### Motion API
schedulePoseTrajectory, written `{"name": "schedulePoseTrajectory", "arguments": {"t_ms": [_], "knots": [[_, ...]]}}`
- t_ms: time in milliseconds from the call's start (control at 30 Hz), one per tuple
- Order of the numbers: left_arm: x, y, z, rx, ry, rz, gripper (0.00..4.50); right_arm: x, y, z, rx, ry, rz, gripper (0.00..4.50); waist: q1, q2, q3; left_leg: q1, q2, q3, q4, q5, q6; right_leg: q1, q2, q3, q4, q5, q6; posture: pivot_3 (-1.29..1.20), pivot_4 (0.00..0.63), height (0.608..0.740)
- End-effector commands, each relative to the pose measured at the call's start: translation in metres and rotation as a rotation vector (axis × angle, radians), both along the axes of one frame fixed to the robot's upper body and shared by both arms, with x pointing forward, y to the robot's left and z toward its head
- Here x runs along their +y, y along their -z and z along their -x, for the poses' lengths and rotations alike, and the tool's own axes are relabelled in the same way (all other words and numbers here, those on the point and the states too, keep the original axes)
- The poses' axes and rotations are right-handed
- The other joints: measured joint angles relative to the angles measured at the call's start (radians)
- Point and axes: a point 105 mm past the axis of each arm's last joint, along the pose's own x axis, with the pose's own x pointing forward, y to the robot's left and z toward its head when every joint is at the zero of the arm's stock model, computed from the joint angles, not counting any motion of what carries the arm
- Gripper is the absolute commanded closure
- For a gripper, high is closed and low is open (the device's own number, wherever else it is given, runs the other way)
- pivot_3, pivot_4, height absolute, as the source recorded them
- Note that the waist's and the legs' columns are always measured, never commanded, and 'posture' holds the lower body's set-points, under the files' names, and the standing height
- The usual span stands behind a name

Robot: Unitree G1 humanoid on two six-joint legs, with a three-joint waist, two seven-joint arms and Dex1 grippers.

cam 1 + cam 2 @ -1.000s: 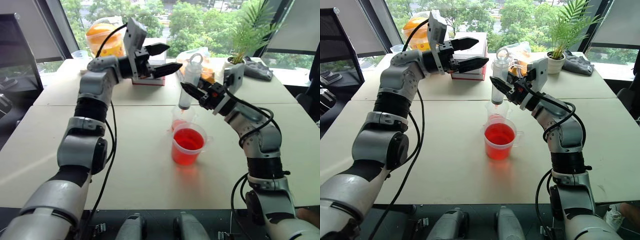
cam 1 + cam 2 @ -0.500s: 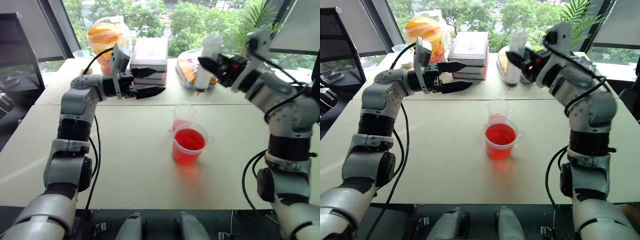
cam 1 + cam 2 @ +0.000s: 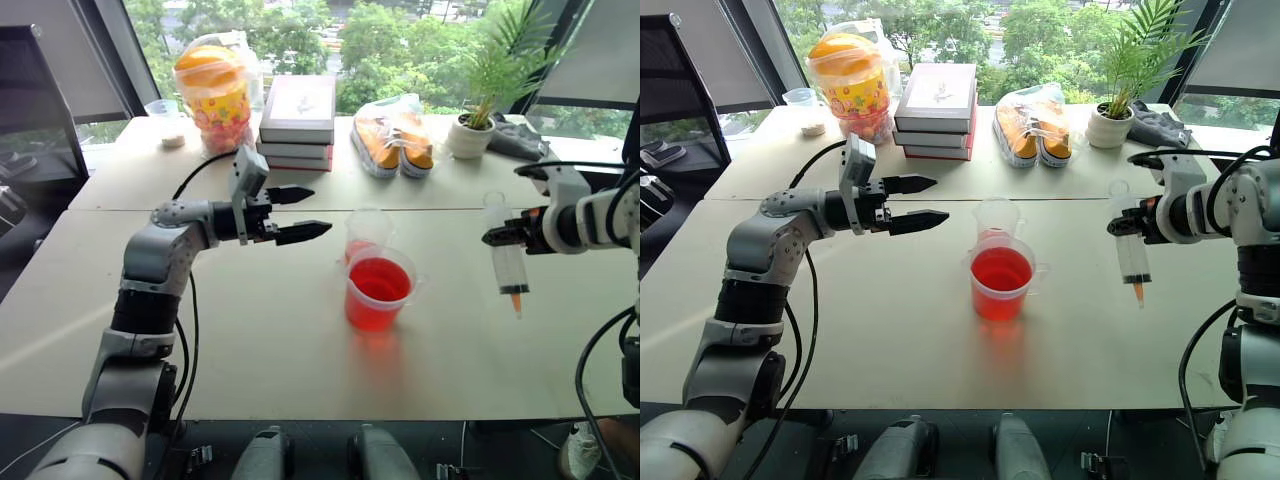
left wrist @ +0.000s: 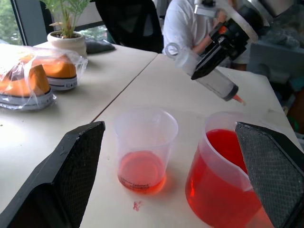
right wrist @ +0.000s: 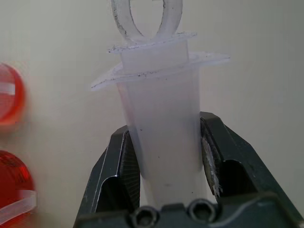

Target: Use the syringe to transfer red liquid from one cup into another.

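Red liquid (image 3: 999,272) nearly to the brim of the wide cup (image 3: 1001,305), nearest on the table (image 3: 890,330); just behind and touching or nearly so, the slim cup (image 3: 997,219) with a shallow red pool at its bottom. Probably set close so the syringe crosses little open table and drips less. Out to the right, well apart from both cups, the syringe (image 3: 1132,252) hanging upright above the table, orange tip down, barrel looking empty, clamped on the upper barrel by the right gripper (image 5: 166,156); likely held tip-down and clear of the cups to be parked or set down. To the left of the cups, the left gripper (image 3: 910,200) level, pointing toward them, fingers spread, holding nothing; seemingly on hand to steady a cup or work the plunger. Farther back, books (image 3: 935,98), a snack jar (image 3: 848,75), bagged shoes (image 3: 1038,125), a potted plant (image 3: 1110,125).
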Motion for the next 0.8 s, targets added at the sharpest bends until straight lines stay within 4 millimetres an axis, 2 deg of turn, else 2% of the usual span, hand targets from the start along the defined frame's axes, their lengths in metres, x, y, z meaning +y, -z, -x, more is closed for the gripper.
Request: {"name": "schedulePoseTrajectory", "arguments": {"t_ms": [33, 233, 333, 400, 433, 533, 567, 700, 800], "knots": [[-0.002, -0.010, 0.009, -0.042, 0.021, 0.002, 0.01, 0.001, 0.005, 0.000, 0.025, 0.003, -0.029, 3.08, -0.001, 0.000, 0.000, 0.000, 0.000, 0.000, 0.000, 0.000, 0.000, 0.000, 0.000, 0.000, 0.001, 0.000, 0.000, 0.00, 0.150, 0.740], [-0.004, -0.006, 0.012, -0.031, 0.013, -0.011, 0.01, 0.002, 0.038, -0.009, 0.092, 0.056, -0.060, 3.08, 0.004, 0.000, 0.000, 0.002, 0.000, 0.000, 0.001, 0.000, 0.000, 0.001, 0.000, 0.000, 0.001, 0.000, 0.000, 0.00, 0.150, 0.740], [-0.006, -0.003, 0.015, -0.028, 0.016, -0.026, 0.01, 0.000, 0.048, -0.012, 0.102, 0.072, -0.065, 3.08, 0.006, 0.000, 0.000, 0.002, 0.000, -0.001, 0.001, 0.000, 0.000, 0.002, 0.000, -0.001, 0.000, 0.000, 0.000, 0.00, 0.150, 0.740], [-0.007, -0.001, 0.016, -0.027, 0.018, -0.032, 0.00, 0.000, 0.050, -0.013, 0.103, 0.078, -0.067, 2.07, 0.005, 0.000, 0.000, 0.002, 0.000, -0.001, 0.001, 0.000, 0.000, 0.003, 0.000, -0.001, -0.001, 0.000, 0.000, 0.00, 0.150, 0.740], [-0.007, -0.001, 0.016, -0.025, 0.019, -0.033, 0.00, 0.000, 0.050, -0.014, 0.102, 0.078, -0.069, 1.80, 0.005, 0.000, 0.000, 0.002, 0.000, -0.001, 0.001, 0.000, 0.000, 0.003, 0.000, -0.001, -0.001, 0.000, 0.000, 0.00, 0.150, 0.740], [-0.005, -0.001, 0.017, -0.020, 0.021, -0.036, 0.00, 0.002, 0.037, -0.013, 0.067, 0.052, -0.070, 0.31, 0.005, 0.000, 0.000, 0.002, 0.000, -0.001, 0.001, 0.000, 0.000, 0.004, 0.000, -0.001, -0.001, 0.001, 0.001, 0.00, 0.150, 0.740], [-0.004, -0.001, 0.018, -0.019, 0.021, -0.038, 0.00, 0.003, 0.023, -0.011, 0.024, 0.024, -0.069, 0.07, 0.006, 0.000, 0.000, 0.002, 0.000, -0.001, 0.001, 0.000, 0.000, 0.004, 0.000, -0.001, -0.001, 0.001, 0.001, 0.00, 0.150, 0.740], [0.004, -0.002, 0.023, -0.012, 0.036, -0.047, 0.00, 0.004, -0.027, 0.000, -0.131, -0.064, -0.041, 0.07, 0.007, 0.001, 0.000, 0.001, 0.000, -0.001, 0.001, 0.000, 0.000, 0.002, 0.000, -0.001, -0.002, 0.001, 0.001, 0.00, 0.150, 0.740], [0.014, -0.001, 0.026, -0.018, 0.032, -0.079, 0.00, 0.009, -0.062, 0.021, -0.266, -0.207, 0.025, 0.07, 0.008, 0.001, 0.000, 0.000, 0.000, -0.002, -0.001, 0.000, 0.000, 0.002, 0.000, -0.001, -0.004, 0.001, 0.001, 0.00, 0.150, 0.740]]}}
